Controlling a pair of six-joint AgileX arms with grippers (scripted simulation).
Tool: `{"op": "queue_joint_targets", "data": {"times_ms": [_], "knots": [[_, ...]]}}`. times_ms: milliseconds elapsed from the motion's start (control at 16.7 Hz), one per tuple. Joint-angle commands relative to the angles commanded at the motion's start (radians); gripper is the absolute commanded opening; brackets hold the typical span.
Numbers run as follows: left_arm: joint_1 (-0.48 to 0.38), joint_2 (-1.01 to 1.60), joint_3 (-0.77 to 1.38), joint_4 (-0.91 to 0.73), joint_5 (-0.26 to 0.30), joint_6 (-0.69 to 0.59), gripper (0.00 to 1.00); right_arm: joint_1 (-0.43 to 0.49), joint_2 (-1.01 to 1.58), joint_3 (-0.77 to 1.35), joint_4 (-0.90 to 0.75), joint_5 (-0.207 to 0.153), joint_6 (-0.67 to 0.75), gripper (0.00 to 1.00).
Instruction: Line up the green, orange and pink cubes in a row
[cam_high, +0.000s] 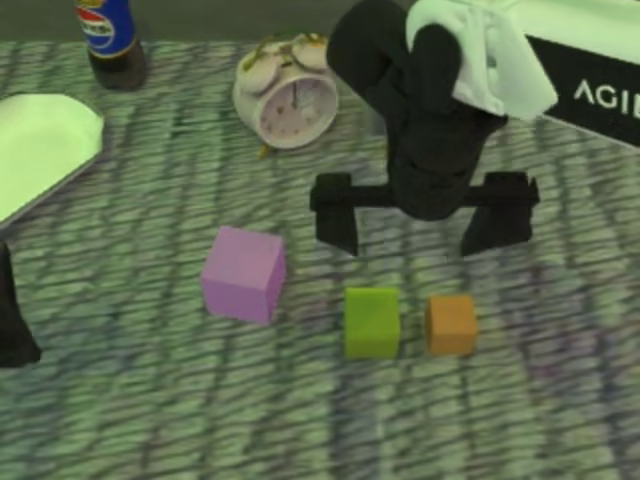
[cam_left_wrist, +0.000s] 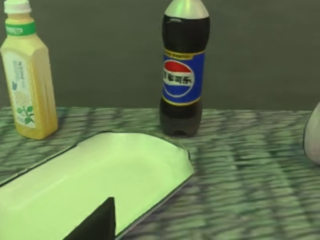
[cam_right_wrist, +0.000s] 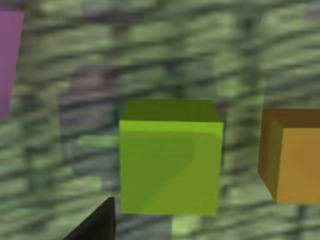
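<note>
Green cube (cam_high: 372, 322) just beside orange cube (cam_high: 451, 324); pink cube (cam_high: 244, 273) left, seemingly skewed

All three cubes look plain and matte: the pink cube (cam_high: 244, 273), the green cube (cam_high: 372, 322) and the orange cube (cam_high: 451, 324), smooth faces, no shine. The table (cam_high: 150, 400) has a woven, cloth-like cover, rough looking. The cola bottle (cam_left_wrist: 183, 67) is glossy plastic with a slick printed label. The juice bottle (cam_left_wrist: 28, 70) is duller plastic, I think. The white tray (cam_left_wrist: 100, 185) is smooth, probably plastic. The alarm clock (cam_high: 288, 98) has a shiny face. The right gripper (cam_high: 424, 215) is matte black.
</note>
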Motion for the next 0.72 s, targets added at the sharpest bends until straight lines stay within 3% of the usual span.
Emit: {"op": "queue_joint_targets", "data": {"times_ms": [420,720], "knots": [[-0.137,0.554,0.470,-0.326,0.004,-0.065,1.00,-0.201,-0.614,-0.466,0.286,0.091,-0.232,1.00],[-0.252,1.081,0.866,-0.608,0.008,-0.120,1.00,-0.383,-1.168,-0.942,0.550,0.103,-0.420,1.00]]}}
